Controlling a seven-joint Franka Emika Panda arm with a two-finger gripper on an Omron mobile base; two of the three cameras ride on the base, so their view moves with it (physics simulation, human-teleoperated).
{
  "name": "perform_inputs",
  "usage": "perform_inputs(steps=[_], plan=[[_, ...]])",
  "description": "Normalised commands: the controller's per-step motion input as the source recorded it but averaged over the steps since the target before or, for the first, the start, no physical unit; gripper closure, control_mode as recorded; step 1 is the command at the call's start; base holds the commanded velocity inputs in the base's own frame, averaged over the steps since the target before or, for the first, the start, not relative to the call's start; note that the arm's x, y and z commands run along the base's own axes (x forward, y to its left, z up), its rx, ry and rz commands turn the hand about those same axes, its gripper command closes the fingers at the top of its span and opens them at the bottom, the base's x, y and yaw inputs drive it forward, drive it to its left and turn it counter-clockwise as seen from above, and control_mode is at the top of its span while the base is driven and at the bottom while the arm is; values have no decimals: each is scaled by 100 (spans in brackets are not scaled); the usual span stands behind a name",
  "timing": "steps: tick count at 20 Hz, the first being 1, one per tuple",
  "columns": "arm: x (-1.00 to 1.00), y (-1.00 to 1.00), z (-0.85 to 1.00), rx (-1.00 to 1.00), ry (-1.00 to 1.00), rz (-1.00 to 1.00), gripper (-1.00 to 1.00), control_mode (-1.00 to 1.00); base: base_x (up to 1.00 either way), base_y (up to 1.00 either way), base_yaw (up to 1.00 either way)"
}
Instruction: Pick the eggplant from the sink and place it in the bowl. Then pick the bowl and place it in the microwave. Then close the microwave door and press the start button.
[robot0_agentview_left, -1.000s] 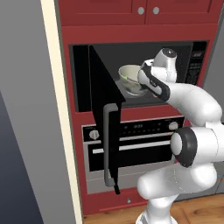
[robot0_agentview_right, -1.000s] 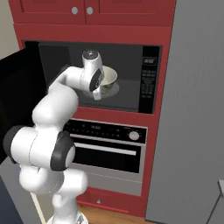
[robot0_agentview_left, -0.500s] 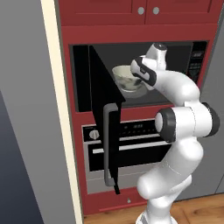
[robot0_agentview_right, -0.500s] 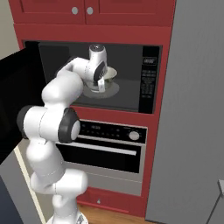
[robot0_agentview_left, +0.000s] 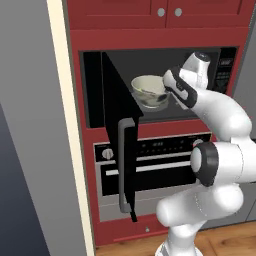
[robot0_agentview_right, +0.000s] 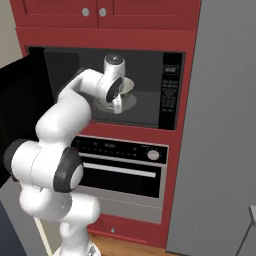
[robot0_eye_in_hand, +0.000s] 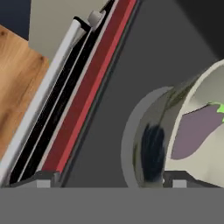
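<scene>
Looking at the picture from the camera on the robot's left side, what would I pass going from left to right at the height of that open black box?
Grey wall → microwave door, swung open → bowl inside the microwave → gripper beside the bowl → button strip.

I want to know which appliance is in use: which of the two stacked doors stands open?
The upper one: the microwave door, black glass swung out leftward with its vertical handle. The oven door below stays flat and shut.

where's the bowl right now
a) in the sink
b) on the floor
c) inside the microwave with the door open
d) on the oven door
c: the bowl sits inside the microwave, whose door stands swung open, with the eggplant in the bowl.
</scene>
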Motion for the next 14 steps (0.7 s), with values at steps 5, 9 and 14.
perform_inputs(steps=[5,9,14], plan=[[-87,0,14,0,-18,1,-100,-100,0,0,0],[-100,0,54,0,-33,9,-100,-100,0,0,0],[-100,17,70,-1,-28,9,-100,-100,0,0,0]])
